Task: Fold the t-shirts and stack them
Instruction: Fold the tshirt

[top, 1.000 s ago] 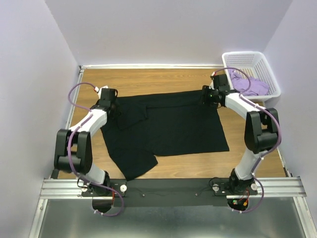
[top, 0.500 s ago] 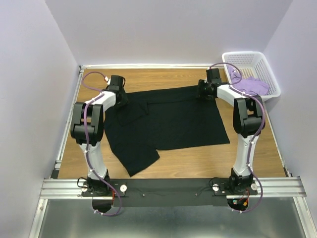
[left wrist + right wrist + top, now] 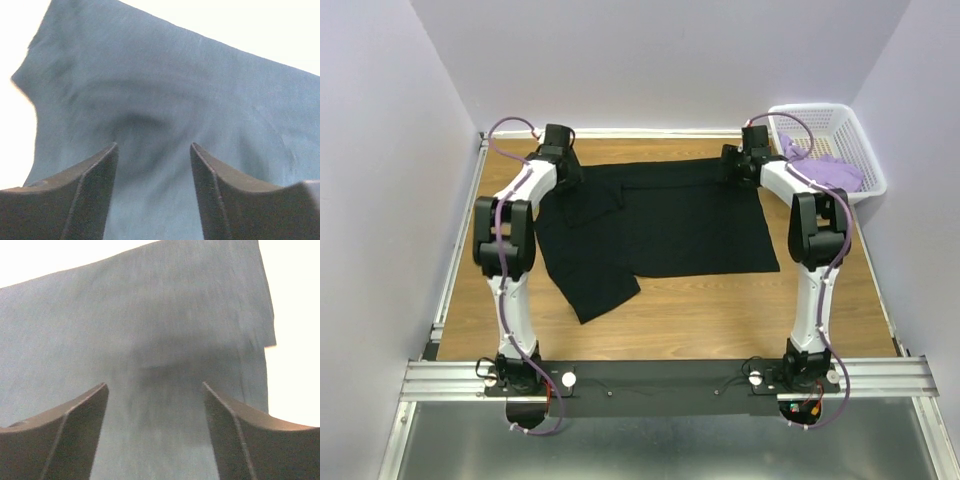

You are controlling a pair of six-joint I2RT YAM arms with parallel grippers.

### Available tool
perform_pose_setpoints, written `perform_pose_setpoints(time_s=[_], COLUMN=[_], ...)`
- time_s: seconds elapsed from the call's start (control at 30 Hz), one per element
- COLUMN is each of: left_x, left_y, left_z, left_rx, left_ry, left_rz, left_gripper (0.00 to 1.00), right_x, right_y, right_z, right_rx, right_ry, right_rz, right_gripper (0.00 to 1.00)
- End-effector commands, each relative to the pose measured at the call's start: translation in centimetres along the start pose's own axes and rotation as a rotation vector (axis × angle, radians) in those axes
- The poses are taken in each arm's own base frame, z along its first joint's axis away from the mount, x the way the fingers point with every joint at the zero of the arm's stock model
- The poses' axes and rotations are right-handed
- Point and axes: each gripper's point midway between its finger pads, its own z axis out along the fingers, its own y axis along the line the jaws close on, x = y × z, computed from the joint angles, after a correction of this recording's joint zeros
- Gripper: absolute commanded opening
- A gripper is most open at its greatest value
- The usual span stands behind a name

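The black t-shirt lies spread on the wooden table, its far edge pulled toward the back wall. One sleeve part trails toward the near left. My left gripper is at the shirt's far left corner and my right gripper is at its far right corner. Each is opening at the cloth. In the left wrist view the black cloth fills the frame and creases toward the gap of the left gripper. The right wrist view shows the same cloth at the right gripper. The lavender t-shirt lies crumpled in the basket.
A white plastic lattice basket stands at the far right corner, close to my right arm. Purple walls close in the table on the left, back and right. A metal rail runs along the near edge.
Both arms have stretched toward the back wall, dragging the black t-shirt's far edge with them. The whole shirt has slid away from the near edge.
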Motion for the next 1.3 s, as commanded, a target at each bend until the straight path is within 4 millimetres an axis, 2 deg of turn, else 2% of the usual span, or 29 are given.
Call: perform_pose_setpoints(time_s=[0.0,0.03,0.07,0.1,0.13,0.17,0.2,0.23,0.27,0.3,0.37,0.4,0.47,0.5,0.57,0.6,0.77,0.83,1.0,1.27], left_x=[-2.2,-3.2,-2.6,-1.0,0.1,3.2,3.5,4.7,7.5,7.8,9.7,11.1,12.6,13.5,14.2,14.7,16.6,16.9,16.4,18.2], left_y=[2.2,2.4,3.0,4.6,5.4,7.0,7.7,8.5,9.9,10.1,11.1,11.9,12.4,12.8,12.8,13.2,14.0,13.9,13.1,12.8], left_z=[-8.2,-11.5,-12.6,-14.3,-15.0,-14.9,-16.8,-17.3,-17.0,-18.4,-18.7,-18.7,-18.5,-18.2,-17.8,-17.3,-15.3,-14.5,-13.4,-12.2], left_rx=[-0.04,-0.013,-0.017,-0.042,-0.054,-0.085,-0.087,-0.101,-0.126,-0.1,-0.11,-0.123,-0.133,-0.14,-0.146,-0.167,-0.22,-0.223,-0.2,-0.196], left_ry=[-0.121,-0.181,-0.187,-0.193,-0.183,-0.134,-0.164,-0.155,-0.112,-0.138,-0.121,-0.111,-0.087,-0.066,-0.046,-0.029,0.038,0.054,0.052,0.114], left_rz=[-0.053,-0.067,-0.07,-0.08,-0.083,-0.074,-0.101,-0.108,-0.104,-0.115,-0.122,-0.125,-0.137,-0.139,-0.147,-0.141,-0.113,-0.101,-0.093,-0.056], left_gripper=[0.7,0.71,0.73,0.75,0.75,0.75,0.74,0.74,0.73,0.73,0.72,0.71,0.69,0.66,0.64,0.63,0.6,0.56,0.55,0.55], right_x=[-2.8,-0.8,0.1,-0.9,1.8,2.4,2.1,4.5,5.1,5.2,7.1,9.0,9.9,11.3,11.8,12.6,14.1,14.4,14.6,14.8], right_y=[0.7,0.5,0.2,0.4,-0.4,-0.6,-1.0,-1.8,-1.8,-1.7,-2.1,-2.5,-2.8,-2.7,-2.9,-3.2,-3.9,-4.0,-4.1,-4.7], right_z=[-6.9,-7.5,-8.3,-10.8,-11.2,-12.2,-14.2,-14.6,-15.3,-16.9,-18.0,-18.3,-19.6,-19.8,-20.6,-20.7,-20.6,-20.4,-20.2,-20.2], right_rx=[-0.023,-0.034,-0.026,-0.032,-0.014,-0.011,0.008,0.026,0.023,0.013,0.019,0.026,0.027,0.007,0.005,0.014,0.032,0.035,0.037,0.067], right_ry=[-0.075,-0.032,-0.022,-0.063,-0.008,-0.004,-0.029,0.012,0.019,0.0,0.04,0.075,0.071,0.097,0.092,0.105,0.129,0.138,0.145,0.141], right_rz=[0.011,0.016,0.016,0.022,0.023,0.029,0.032,0.036,0.049,0.057,0.076,0.087,0.092,0.09,0.084,0.085,0.066,0.064,0.06,0.058], right_gripper=[0.85,0.86,0.86,0.87,0.87,0.88,0.88,0.88,0.88,0.89,0.89,0.89,0.89,0.89,0.89,0.89,0.89,0.89,0.89,0.89])
